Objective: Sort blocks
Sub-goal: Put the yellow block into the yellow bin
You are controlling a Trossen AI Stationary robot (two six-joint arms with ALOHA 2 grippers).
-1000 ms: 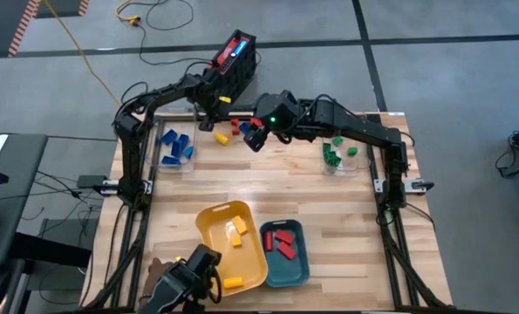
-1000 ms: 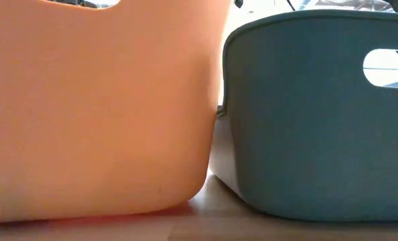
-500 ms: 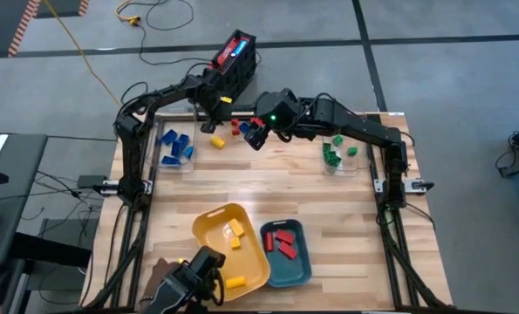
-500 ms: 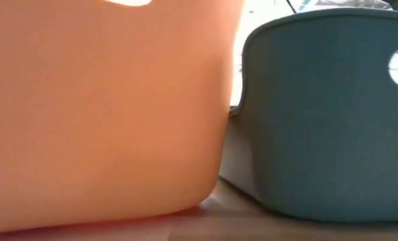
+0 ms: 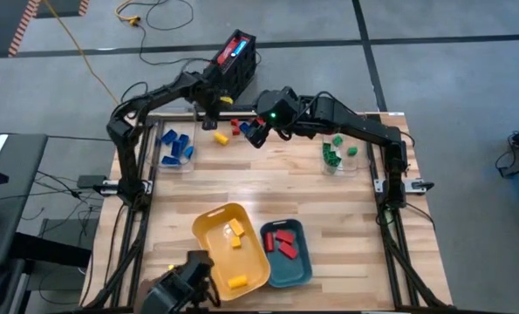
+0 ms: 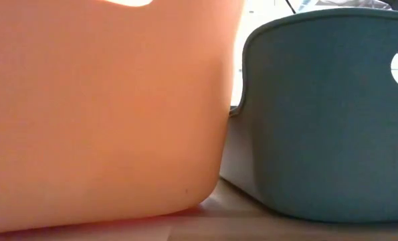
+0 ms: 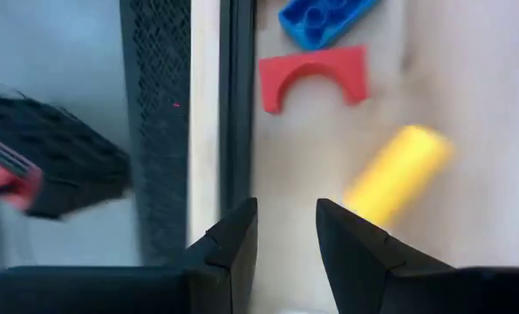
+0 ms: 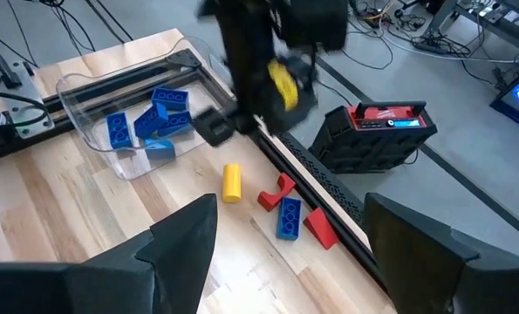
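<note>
Loose blocks lie near the table's far edge: a yellow cylinder block (image 5: 220, 138) (image 7: 399, 170) (image 8: 231, 183), a red arch (image 7: 313, 77) (image 8: 279, 187), a blue brick (image 7: 324, 16) (image 8: 287, 216) and another red piece (image 8: 320, 228). My left gripper (image 5: 211, 116) (image 7: 285, 235) hovers at that edge just beside the yellow block, fingers narrowly open, nothing between them. My right gripper (image 5: 257, 133) (image 8: 294, 253) hangs wide open to the right of the loose blocks, touching none. The other blocks lie sorted in containers.
A clear container (image 5: 176, 148) (image 8: 111, 144) holds blue blocks at far left, and another (image 5: 333, 153) holds green ones at far right. The yellow tray (image 5: 202, 228) (image 6: 98, 114) and teal tray (image 5: 301, 262) (image 6: 326, 114) stand side by side at the near edge. A black-and-red box (image 5: 233, 61) sits beyond the table.
My left arm's elbow has swung out toward the table's left, while its gripper has stayed at the far edge by the yellow block. In the low view both trays stand farther toward the picture's right than a second ago.
</note>
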